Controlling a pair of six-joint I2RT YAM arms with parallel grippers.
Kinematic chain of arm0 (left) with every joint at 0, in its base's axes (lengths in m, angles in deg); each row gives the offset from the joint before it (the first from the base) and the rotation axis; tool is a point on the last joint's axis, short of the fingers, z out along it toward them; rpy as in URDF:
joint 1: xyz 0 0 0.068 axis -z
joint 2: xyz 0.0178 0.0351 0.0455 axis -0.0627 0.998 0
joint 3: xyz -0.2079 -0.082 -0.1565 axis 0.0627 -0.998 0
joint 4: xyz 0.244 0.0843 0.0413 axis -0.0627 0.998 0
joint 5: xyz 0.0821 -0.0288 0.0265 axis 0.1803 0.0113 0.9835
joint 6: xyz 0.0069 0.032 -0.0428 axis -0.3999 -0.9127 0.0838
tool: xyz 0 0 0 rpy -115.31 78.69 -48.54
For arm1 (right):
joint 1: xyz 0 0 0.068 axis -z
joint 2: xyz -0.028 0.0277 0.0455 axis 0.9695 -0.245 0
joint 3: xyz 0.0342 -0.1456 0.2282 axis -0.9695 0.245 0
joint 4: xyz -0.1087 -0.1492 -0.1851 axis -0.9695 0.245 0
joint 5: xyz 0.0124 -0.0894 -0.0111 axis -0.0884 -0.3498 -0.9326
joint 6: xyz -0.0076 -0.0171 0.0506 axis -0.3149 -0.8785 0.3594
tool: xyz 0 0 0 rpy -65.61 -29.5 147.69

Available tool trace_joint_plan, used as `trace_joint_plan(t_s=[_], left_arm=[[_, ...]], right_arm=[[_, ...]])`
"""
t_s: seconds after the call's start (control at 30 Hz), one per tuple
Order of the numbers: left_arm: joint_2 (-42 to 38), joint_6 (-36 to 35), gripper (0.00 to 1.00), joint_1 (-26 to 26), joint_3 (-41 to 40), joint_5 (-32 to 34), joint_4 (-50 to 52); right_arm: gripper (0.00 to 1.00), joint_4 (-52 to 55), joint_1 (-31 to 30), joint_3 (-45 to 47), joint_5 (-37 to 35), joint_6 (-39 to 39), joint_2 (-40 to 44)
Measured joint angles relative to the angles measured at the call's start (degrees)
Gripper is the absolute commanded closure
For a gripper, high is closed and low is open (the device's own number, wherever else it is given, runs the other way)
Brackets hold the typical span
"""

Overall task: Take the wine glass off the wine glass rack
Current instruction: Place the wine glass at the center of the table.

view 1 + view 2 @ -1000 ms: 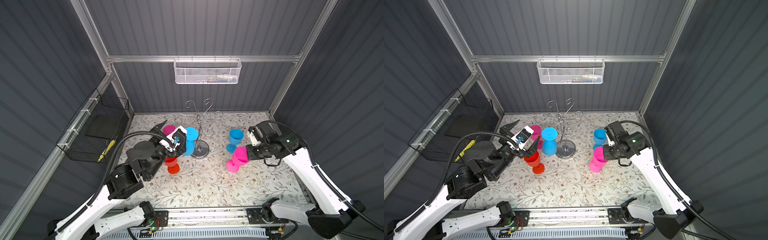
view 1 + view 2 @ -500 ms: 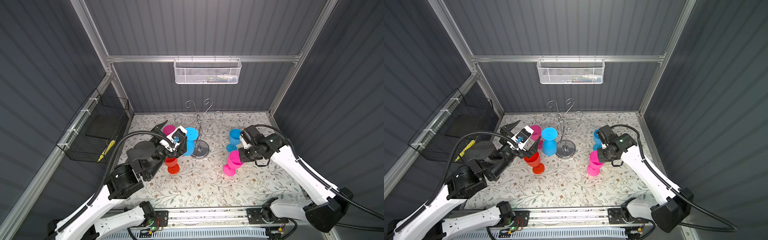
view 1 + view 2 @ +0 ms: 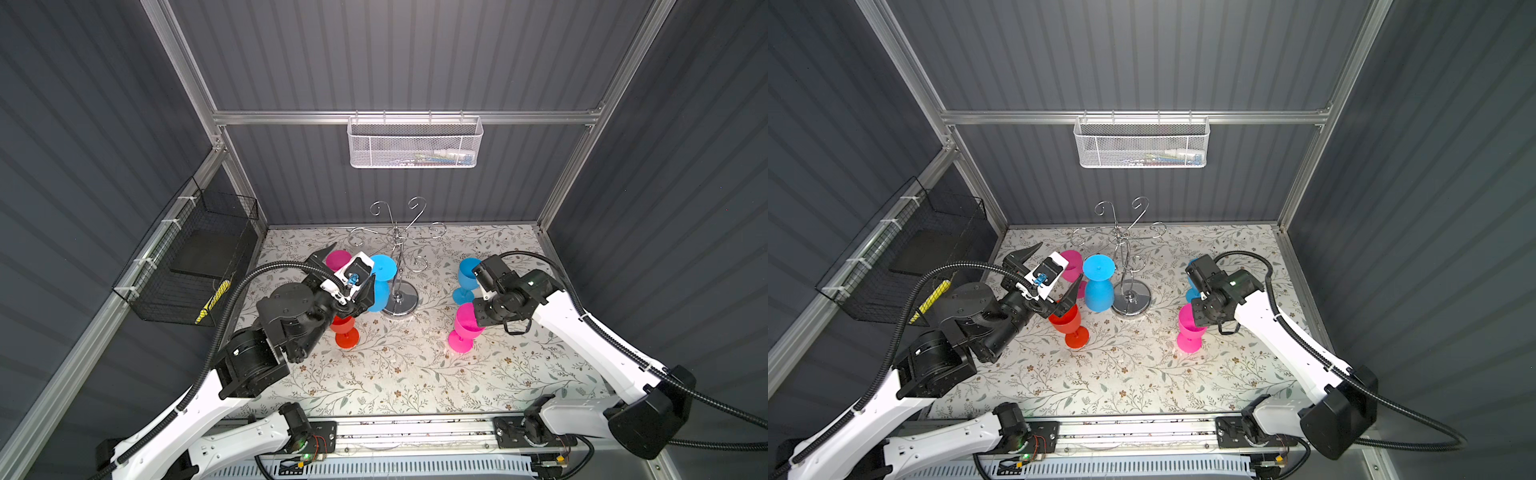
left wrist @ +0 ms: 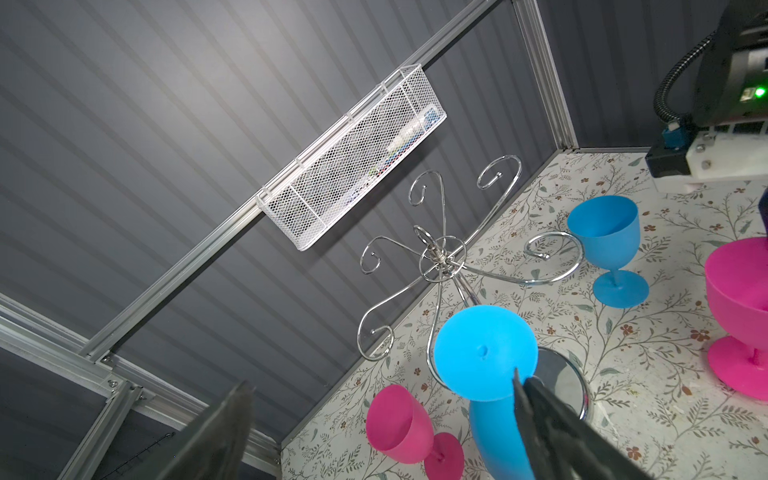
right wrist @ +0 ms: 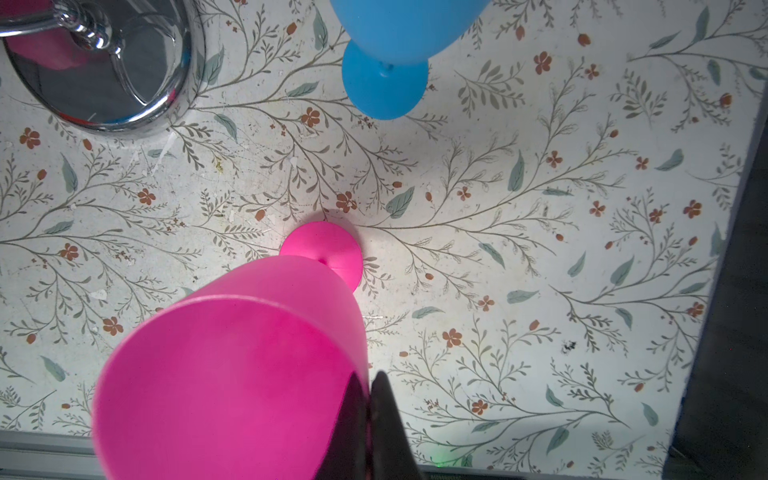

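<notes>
While one wine glass rack (image 3: 405,301) stood centre | two blue glasses (image 3: 381,266), two pink glasses (image 3: 338,259), one red glass (image 3: 345,328) | left gripper (image 4: 380,382) wide | right gripper (image 5: 370,386) pinched a pink glass (image 5: 232,374)

Both top views looked down from high behind the two arms, facing the back wall, far enough off to hold both arms, the whole floral table (image 3: 415,374) and the white mesh basket (image 3: 413,143); they overlapped almost wholly. The left wrist camera sat behind the left gripper (image 4: 380,378), looking along its fingers and tilted up toward the back wall, with the wine glass rack (image 4: 440,253) and the hanging blue glass (image 4: 484,353) close ahead. The right wrist camera looked steeply down past the right gripper (image 5: 370,380), very near the pink glass (image 5: 232,374) at its fingertips. Both wrist views shared the rack's base, that pink glass and the upright blue glass (image 4: 602,237).
</notes>
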Motion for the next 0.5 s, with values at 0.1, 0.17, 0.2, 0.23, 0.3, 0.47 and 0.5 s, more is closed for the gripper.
trace_joint_plan(t_s=[0.1,0.17,0.2,0.23,0.3,0.47,0.5], left_arm=[[0.0,0.48,0.0,0.0,0.0,0.0,0.02],[-0.04,0.7,0.0,0.0,0.0,0.0,0.02],[-0.11,0.81,0.0,0.0,0.0,0.0,0.02],[-0.15,0.85,0.0,0.0,-0.04,0.02,0.0],[-0.37,0.85,0.0,0.0,-0.22,0.02,0.02],[-1.01,1.09,0.0,0.0,-0.9,0.02,0.04],[-1.01,1.31,0.0,0.0,-0.92,0.02,0.04]], right_arm=[[1.0,-0.22,-0.26,0.52,-0.5,0.24,-0.04],[1.0,-0.24,-0.28,0.7,-0.57,0.35,-0.13],[1.0,-0.24,-0.33,0.7,-0.59,0.39,-0.17],[1.0,-0.28,-0.35,0.72,-0.66,0.42,-0.2],[0.98,-0.33,-0.5,0.79,-0.76,0.44,-0.28],[0.93,-0.46,-0.59,1.03,-0.79,0.5,-0.68],[0.92,-0.48,-0.59,1.01,-0.81,0.61,-0.79]])
